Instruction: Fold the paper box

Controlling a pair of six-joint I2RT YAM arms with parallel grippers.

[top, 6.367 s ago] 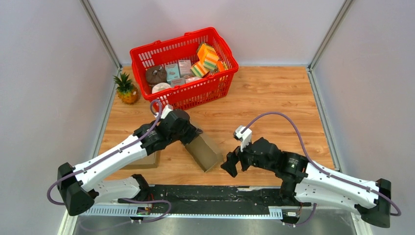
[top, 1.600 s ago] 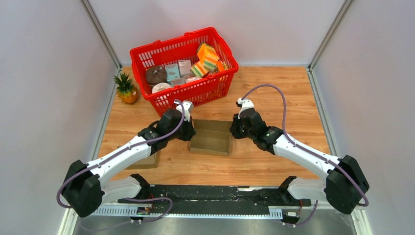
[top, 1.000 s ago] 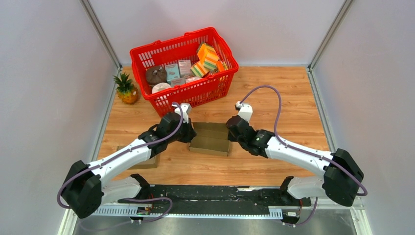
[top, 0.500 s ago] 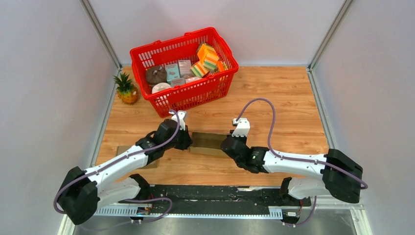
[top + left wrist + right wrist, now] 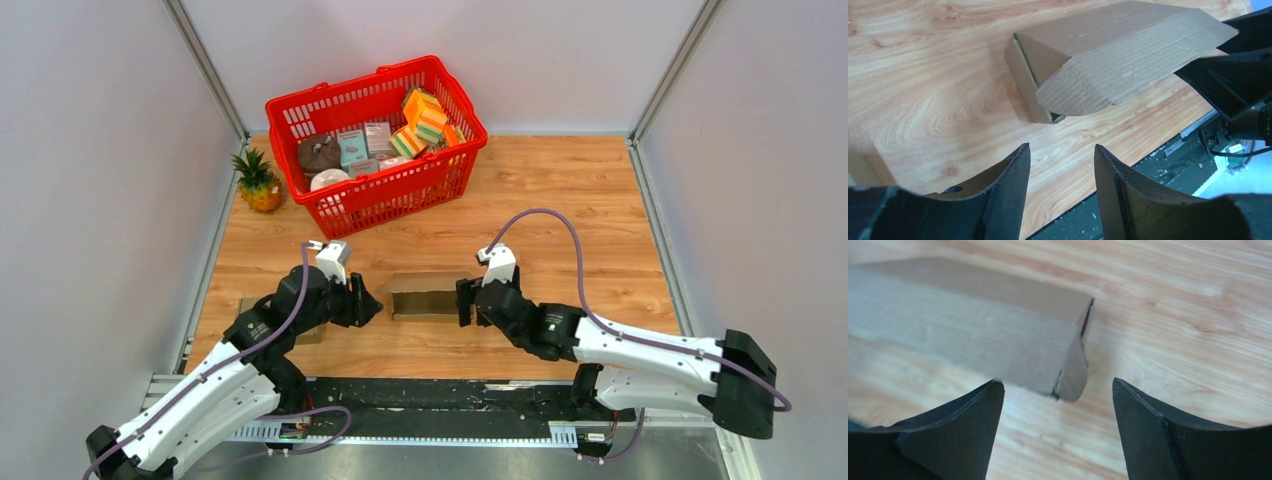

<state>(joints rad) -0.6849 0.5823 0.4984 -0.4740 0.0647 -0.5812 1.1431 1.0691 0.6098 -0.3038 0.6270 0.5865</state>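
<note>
Brown cardboard box (image 5: 425,298) lies on the wooden table (image 5: 560,200), on the near side of the red plastic basket (image 5: 375,135), lid still partly raised. Left gripper (image 5: 366,305) and right gripper (image 5: 462,303) gape wide, empty, flanking it. One rounded end flap (image 5: 1075,97) looks untucked; folding seems nearly done.

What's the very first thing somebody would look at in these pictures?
Probably the bright red basket full of colourful things at the back of the wooden table, with a little pineapple just to its left. Next comes the brown paper box in the middle of the table, lying between the left gripper and the right gripper, which are both open, one at each end.
</note>
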